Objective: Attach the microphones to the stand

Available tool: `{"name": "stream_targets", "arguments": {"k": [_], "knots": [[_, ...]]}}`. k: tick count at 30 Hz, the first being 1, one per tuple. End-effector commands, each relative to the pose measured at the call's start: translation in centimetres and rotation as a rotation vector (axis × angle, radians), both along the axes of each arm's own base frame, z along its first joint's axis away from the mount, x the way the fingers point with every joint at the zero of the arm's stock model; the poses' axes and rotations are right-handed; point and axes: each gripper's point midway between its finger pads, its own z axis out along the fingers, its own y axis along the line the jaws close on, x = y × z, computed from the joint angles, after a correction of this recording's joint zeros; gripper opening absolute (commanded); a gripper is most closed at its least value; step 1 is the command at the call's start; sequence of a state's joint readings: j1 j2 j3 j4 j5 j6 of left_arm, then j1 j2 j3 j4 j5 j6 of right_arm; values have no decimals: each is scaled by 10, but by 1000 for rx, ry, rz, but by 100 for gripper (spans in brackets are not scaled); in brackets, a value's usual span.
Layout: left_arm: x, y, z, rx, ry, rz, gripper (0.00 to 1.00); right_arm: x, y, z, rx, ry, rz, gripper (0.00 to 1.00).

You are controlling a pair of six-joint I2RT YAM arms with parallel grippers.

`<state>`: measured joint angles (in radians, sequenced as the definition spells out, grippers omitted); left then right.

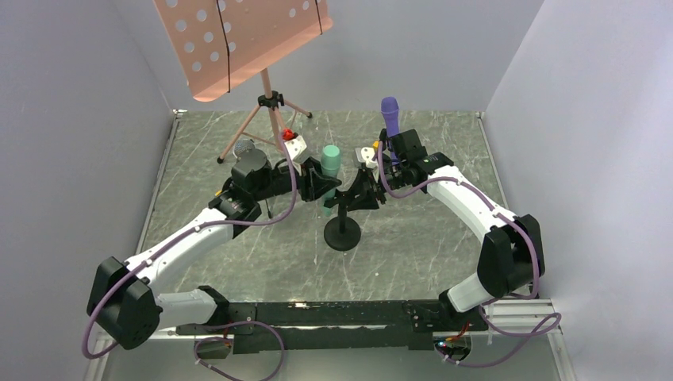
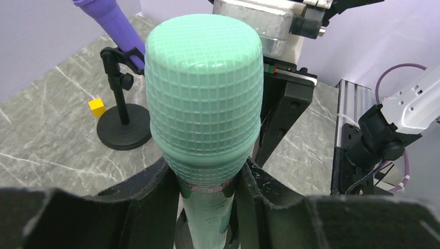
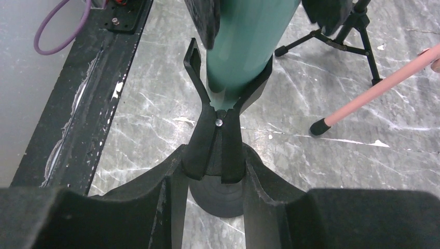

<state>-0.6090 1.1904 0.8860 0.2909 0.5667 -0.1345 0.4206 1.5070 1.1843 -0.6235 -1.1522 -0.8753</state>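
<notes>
My left gripper [image 2: 207,181] is shut on the mint-green microphone [image 2: 203,98] just below its head and holds it upright over the small black stand [image 1: 342,235]. My right gripper [image 3: 214,166] is shut on the stem of the stand's forked clip [image 3: 218,111]. The microphone's body [image 3: 246,41] is at the opening of that fork. In the top view both grippers, left [image 1: 317,187] and right [image 1: 362,190], meet at the mint-green microphone [image 1: 330,161]. The purple microphone [image 1: 390,117] stands clipped in a second stand [image 2: 123,127]. The bronze microphone's silver mesh head [image 1: 244,147] lies behind my left wrist.
A pink perforated music stand [image 1: 246,40] on a tripod stands at the back left; one pink leg [image 3: 373,93] and a black tripod [image 3: 353,31] are close by. A small yellow cube [image 2: 96,107] lies by the second stand's base. Grey walls enclose three sides.
</notes>
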Motion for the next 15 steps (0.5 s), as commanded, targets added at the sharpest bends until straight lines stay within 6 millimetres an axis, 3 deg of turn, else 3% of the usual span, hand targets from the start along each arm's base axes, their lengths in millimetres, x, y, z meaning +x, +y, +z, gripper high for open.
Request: {"name": "stream_targets", "arguments": {"k": [1,15], "knots": [[-1,-8,14,-74,-36,-45,0,-1,6,15,34,-16,31,13],[-6,-11,-17,-39,25,-79,0,-1,7,14,30,-7,30,13]]}}
